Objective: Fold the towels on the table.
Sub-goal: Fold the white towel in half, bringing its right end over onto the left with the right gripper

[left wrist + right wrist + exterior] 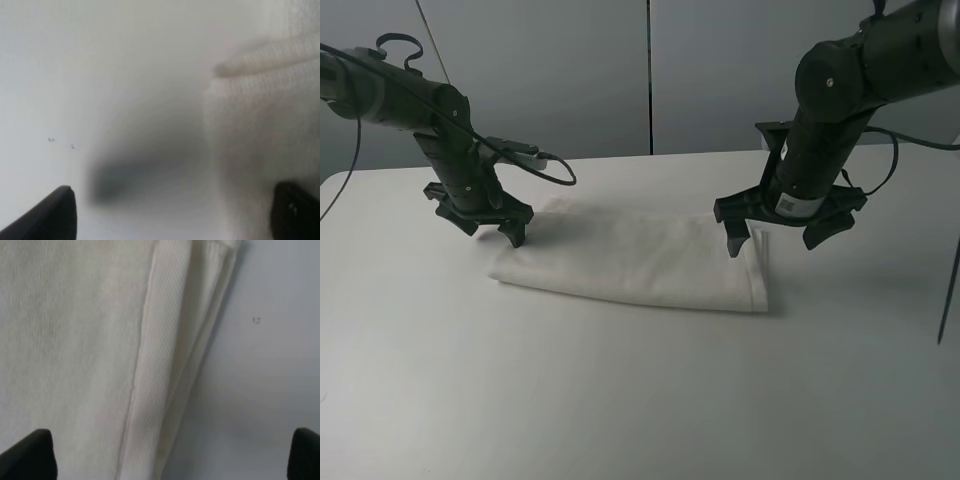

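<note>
The towel (635,262) lies folded into a long rectangle on the table (620,400). The left gripper (492,230) is at the towel's far left corner, and the right gripper (775,240) is at its right end. Each gripper has its fingers spread wide, straddling the towel's edge and gripping nothing.

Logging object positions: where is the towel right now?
In the exterior high view the towel lies folded on the table, between the left gripper and the right gripper.
</note>
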{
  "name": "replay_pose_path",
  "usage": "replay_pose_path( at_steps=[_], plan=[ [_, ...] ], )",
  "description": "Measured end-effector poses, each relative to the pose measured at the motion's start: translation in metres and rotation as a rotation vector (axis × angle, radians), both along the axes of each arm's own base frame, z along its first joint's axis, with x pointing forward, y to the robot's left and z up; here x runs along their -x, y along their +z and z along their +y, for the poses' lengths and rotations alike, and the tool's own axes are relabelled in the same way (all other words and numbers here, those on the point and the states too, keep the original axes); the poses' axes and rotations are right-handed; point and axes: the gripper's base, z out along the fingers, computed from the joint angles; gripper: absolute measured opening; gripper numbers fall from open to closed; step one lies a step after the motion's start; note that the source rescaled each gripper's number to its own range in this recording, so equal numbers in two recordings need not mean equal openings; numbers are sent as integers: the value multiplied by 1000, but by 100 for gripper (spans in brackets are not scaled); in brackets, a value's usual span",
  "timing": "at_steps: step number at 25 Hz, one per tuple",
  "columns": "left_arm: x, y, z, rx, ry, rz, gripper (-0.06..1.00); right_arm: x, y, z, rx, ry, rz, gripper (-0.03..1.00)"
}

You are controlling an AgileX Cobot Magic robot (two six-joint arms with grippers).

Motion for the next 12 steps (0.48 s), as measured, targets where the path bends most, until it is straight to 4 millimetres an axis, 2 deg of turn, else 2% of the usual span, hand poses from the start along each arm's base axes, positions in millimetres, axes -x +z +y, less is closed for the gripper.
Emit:
replay_pose_path(
  at_steps=[9,12],
  plan=[
    [0,0,0,2,2,1,100,-15,17,7,-29,0,-67,100],
    [0,-1,0,1,2,5,100,-24,16,10,-26,5,-63,100]
  ],
)
